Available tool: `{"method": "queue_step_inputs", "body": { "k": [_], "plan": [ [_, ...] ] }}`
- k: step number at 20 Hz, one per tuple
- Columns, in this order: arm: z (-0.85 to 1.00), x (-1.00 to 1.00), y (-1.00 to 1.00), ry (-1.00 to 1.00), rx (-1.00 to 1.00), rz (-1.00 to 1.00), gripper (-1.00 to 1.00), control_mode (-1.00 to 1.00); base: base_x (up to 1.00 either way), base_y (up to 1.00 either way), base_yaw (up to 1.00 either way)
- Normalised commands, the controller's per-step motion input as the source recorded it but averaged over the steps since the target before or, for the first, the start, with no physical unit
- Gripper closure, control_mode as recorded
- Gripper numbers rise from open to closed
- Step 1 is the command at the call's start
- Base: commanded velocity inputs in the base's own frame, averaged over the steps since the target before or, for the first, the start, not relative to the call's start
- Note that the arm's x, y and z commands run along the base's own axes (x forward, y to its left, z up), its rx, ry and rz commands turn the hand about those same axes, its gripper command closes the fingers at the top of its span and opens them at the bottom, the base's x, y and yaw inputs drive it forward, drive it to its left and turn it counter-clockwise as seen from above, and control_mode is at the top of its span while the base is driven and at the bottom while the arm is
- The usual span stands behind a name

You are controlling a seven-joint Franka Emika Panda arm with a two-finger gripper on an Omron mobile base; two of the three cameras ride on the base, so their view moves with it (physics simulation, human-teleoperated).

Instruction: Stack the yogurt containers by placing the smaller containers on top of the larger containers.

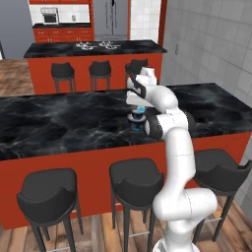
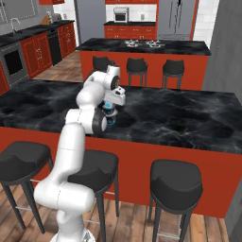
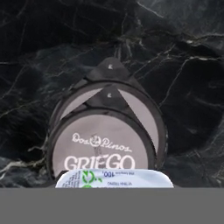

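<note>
Here, on a black marble surface (image 1: 59, 123) with thin white veins, glossy and flat, carried by a red-orange island; three round dark stools (image 1: 135, 179) along its near side, padded, on thin metal legs.

Near the front edge of the surface, a stack of round yogurt containers; at the bottom the wide dark tub (image 3: 146, 109), squat, with a pale pinkish-grey lid and a dark pointed pull tab; directly on its lid the small dark cup (image 3: 103, 146), also round, with a matte pinkish lid printed "Dos Pinos GRIEGO" in white letters and its own pointed tab; seen from the hand view almost straight from above, the two rims clearly offset.

Above them the tiny light-blue cup (image 1: 141, 109), with a pale glossy top carrying small green and dark print (image 3: 114, 179); sitting right under the hand (image 1: 140, 105) of the white arm, smooth and rounded; cannot tell whether the fingers are gripping it or apart, nor whether the cup touches the lid below.
</note>
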Motion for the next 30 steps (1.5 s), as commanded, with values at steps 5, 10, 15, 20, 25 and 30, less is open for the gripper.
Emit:
{"method": "queue_step_inputs", "body": {
  "k": [5, 10, 15, 20, 25, 30],
  "plan": [
    [-0.01, 0.03, 0.06, 0.07, 0.0, 0.0, -1.0, -1.0, 0.0, 0.0, 0.0],
    [0.0, 0.0, 0.0, 0.01, 0.0, 0.0, -1.0, -1.0, 0.0, 0.0, 0.0],
    [0.0, -0.08, 0.0, 0.0, 0.0, 0.0, -1.0, -1.0, 0.0, 0.0, 0.0],
    [0.0, -0.21, 0.0, 0.0, 0.0, 0.0, -1.0, -1.0, 0.0, 0.0, 0.0],
    [0.15, -0.67, 0.0, -0.1, -0.01, 0.0, -1.0, -1.0, 0.0, 0.0, 0.0],
    [0.2, -0.73, 0.0, -0.19, -0.03, 0.0, -1.0, -1.0, 0.0, 0.0, 0.0]
  ]
}}
